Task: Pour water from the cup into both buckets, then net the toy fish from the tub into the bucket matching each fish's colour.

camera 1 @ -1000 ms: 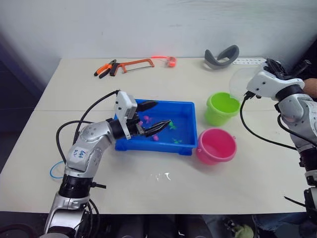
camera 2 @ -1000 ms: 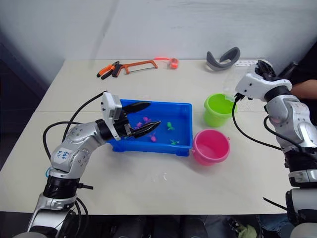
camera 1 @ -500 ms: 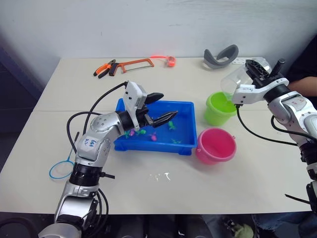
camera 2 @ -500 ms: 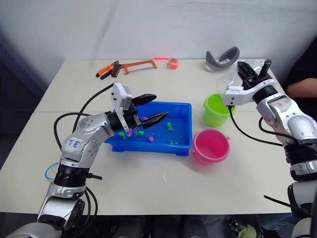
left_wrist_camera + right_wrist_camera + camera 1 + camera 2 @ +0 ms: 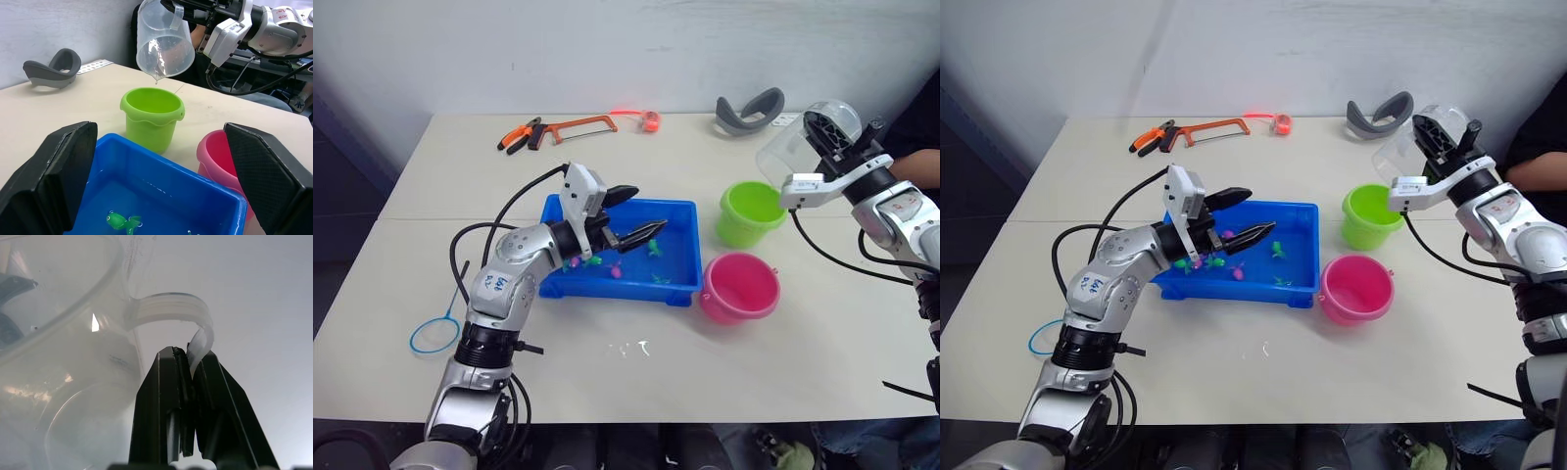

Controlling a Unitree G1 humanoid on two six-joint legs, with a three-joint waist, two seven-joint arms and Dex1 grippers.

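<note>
Tipping the cup [image 5: 161,36] by its handle, the right gripper [image 5: 188,363] is clenching it above the green bucket [image 5: 750,212] so the last drips are landing inside. Compared with half a second back, the cup is lifting up and away. The left gripper [image 5: 634,215], jaws spread, is hovering over the tub [image 5: 677,286].
</note>
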